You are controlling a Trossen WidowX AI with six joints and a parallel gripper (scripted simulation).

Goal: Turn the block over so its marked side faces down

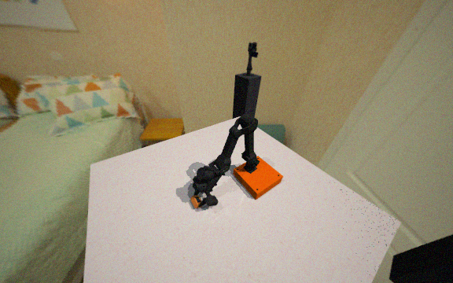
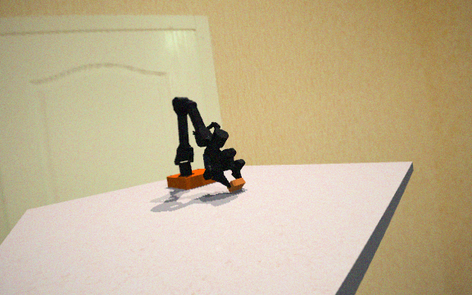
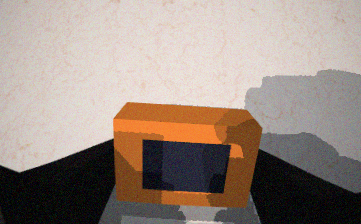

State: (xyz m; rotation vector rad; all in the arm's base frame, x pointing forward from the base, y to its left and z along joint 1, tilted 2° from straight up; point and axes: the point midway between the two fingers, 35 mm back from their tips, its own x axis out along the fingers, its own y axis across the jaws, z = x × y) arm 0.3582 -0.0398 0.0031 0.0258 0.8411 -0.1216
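Bedroom setting: tan wall, pale door, bed with patterned pillows off to one side; work surface is a white table (image 1: 250, 244). Gripper (image 2: 233, 180) is clamped on the block (image 3: 186, 155), fingers stopped wide on its sides. Block is a small orange brick with a dark rectangular patch, the marked side, which faces the wrist camera, that is, back toward the palm rather than toward the table. In the exterior view the block (image 2: 236, 184) sits at the tip of the gripper, low, at or just above the table; contact cannot be told from here. The wrist is rolled and pitched over, so the block looks tilted, not flat. Behind the gripper, well apart, the arm rises to its elbow and comes down to the orange base plate (image 1: 259, 178); a dark post (image 1: 246, 94) stands beyond that at the table's far edge. Judgement: the turn-over is under way, not finished. To do it well, roll the wrist on until the dark patch points squarely down, keeping the block high enough that its corners do not catch the table mid-turn. Then lower until the patch face lies flat, and only then part the fingers, drawing straight back so the block is not dragged or tipped. Risk: release on an edge, and it could topple the wrong way.
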